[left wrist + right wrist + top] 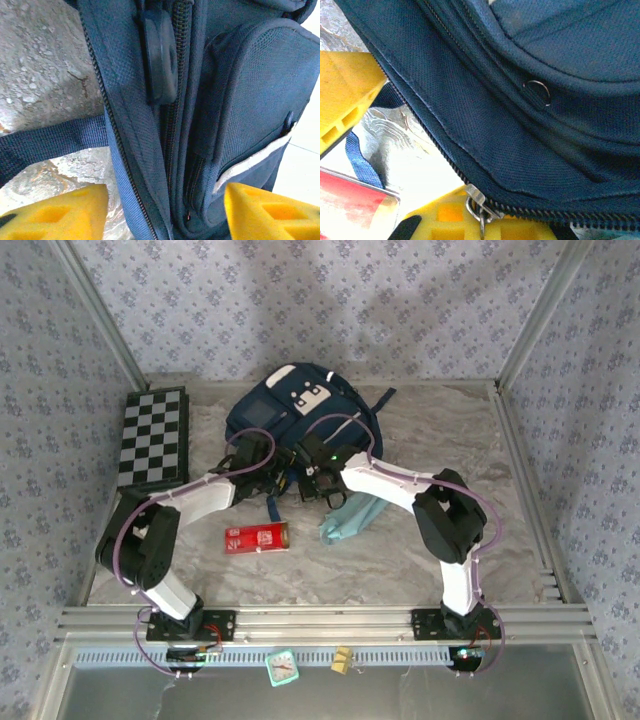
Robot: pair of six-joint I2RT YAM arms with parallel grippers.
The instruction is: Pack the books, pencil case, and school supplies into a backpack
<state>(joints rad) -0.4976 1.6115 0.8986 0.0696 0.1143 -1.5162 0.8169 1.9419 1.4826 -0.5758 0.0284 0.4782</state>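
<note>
We see red box and pencil case unpacked on the table, left fingers apart, empty, right fingers pinched on zipper edge of the backpack.

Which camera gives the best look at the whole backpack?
The top external view: the backpack shows almost whole, at the table's back. The left wrist view gives a close-up of its zips and mesh pocket; the right wrist view, fabric and a zipper pull.
</note>
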